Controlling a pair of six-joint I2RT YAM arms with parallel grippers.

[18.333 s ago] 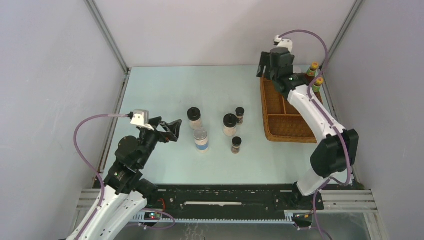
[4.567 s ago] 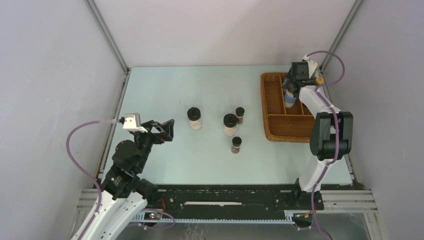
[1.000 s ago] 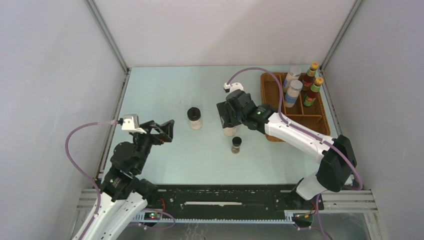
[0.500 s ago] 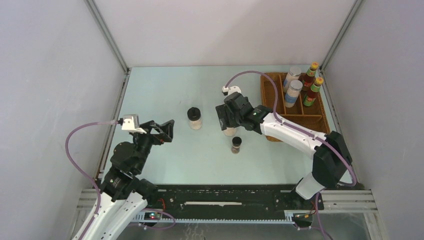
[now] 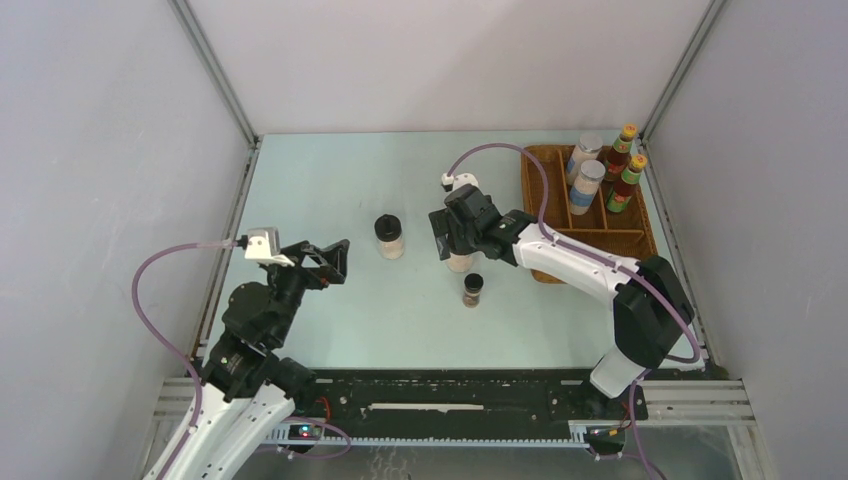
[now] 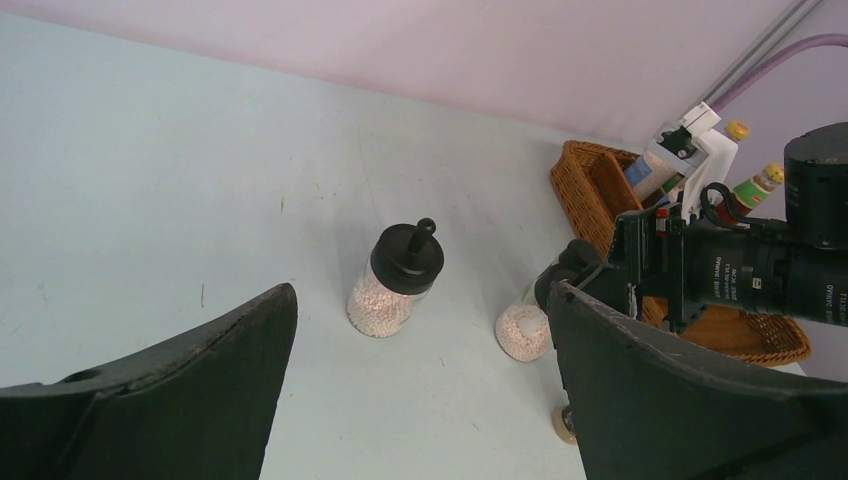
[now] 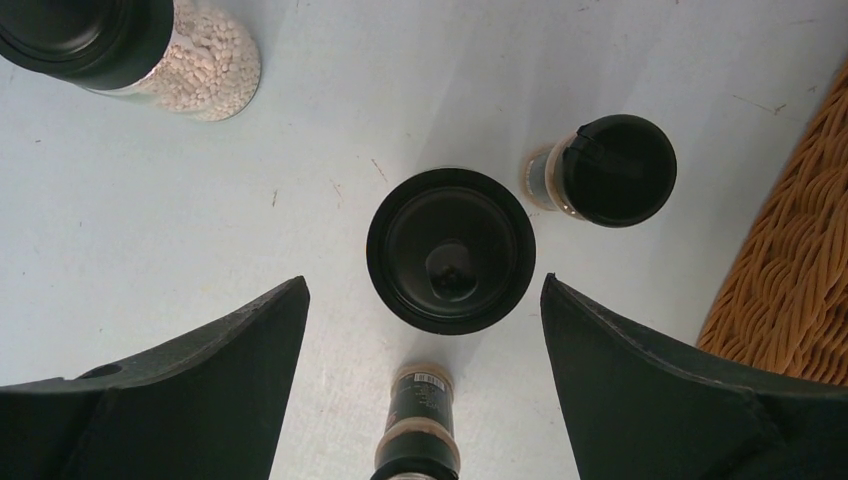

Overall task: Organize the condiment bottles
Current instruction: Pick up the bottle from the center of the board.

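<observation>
From above, the right gripper (image 5: pixel 452 238) is hanging over the middle white jar (image 5: pixel 460 263) out on the table (image 5: pixel 320 170), and only the jar's pale base is peeking out beneath it. The left white jar (image 5: pixel 389 237) is standing upright well to one side, and the near tiny jar (image 5: pixel 473 289) is standing just in front. Over in the wicker tray (image 5: pixel 600 245), the far silver-lidded jar (image 5: pixel 588 148) and near silver-lidded jar (image 5: pixel 586 185) are sitting upright in one long slot. The far red bottle (image 5: pixel 622 150) and near red bottle (image 5: pixel 628 180) are standing in the slot to their right, caps up. The left gripper (image 5: pixel 331 262) is waiting near the table's left side, holding nothing. Its own wrist camera is showing the fingers spread wide and looking towards the left white jar, knob on top. The right wrist camera is looking straight down the middle white jar's long axis onto its round black lid. Here the jaws are gaping wide, a finger on either side and clear of the lid. The far tiny jar (image 7: pixel 605 170) is standing just beside that lid, towards the tray.
</observation>
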